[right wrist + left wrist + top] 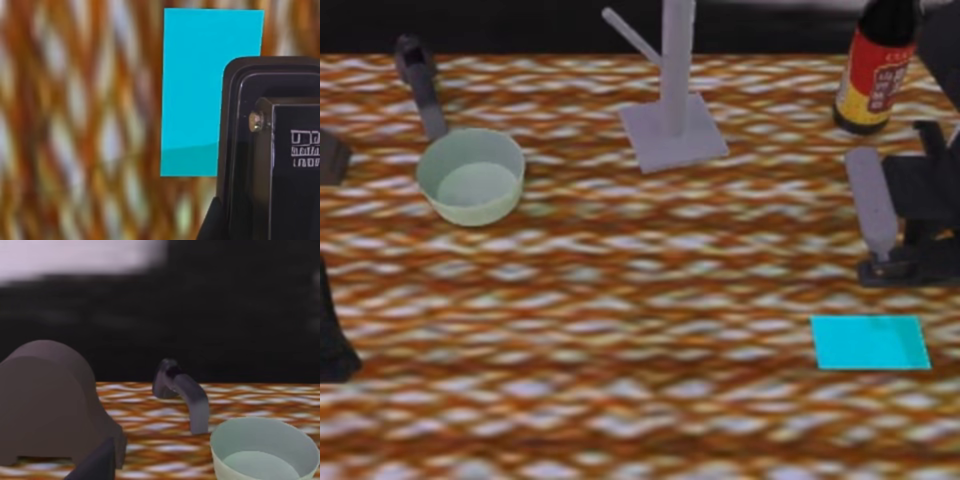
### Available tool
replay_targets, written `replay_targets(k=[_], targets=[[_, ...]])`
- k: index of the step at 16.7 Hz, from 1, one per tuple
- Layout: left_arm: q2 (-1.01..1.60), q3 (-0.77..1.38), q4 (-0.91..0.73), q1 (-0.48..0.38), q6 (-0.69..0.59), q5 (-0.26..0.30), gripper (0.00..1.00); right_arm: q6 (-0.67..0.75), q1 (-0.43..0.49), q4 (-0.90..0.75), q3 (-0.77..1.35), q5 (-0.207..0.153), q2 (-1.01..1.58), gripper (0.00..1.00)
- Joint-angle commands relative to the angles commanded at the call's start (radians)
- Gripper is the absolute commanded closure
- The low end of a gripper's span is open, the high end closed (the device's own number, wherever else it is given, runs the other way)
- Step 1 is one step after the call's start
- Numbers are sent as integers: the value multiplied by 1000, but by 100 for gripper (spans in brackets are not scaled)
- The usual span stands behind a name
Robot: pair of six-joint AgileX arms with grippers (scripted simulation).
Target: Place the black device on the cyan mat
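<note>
The cyan mat lies flat at the front right of the table, and also shows in the right wrist view. The black device hangs just beyond the mat's far edge, and my right gripper is shut on it. From the right wrist the glossy black device, with a small screw and a printed label, covers one corner of the mat. A darker band of shadow crosses the mat's near end. My left gripper is parked at the table's left edge, open and holding nothing.
A pale green bowl stands at the back left, with a dark long-handled tool beside it. A grey stand on a square base is at the back middle. A sauce bottle is at the back right. A dark rounded object sits at the left edge.
</note>
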Motion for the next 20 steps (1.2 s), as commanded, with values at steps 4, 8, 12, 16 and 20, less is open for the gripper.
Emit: replay_targets(k=[4,8,12,16,20], targets=[[0,0,0,0,0,0,0,1,5,-4,2,2,4,100],[0,0,0,0,0,0,0,8,6,68,-41,2,28,100],[0,0,0,0,0,0,0,19,14,248,-147,2,98,100],[0,0,0,0,0,0,0,24,21,378,-224,2,151,100],[0,0,0,0,0,0,0,24,21,385,-229,2,154,100]])
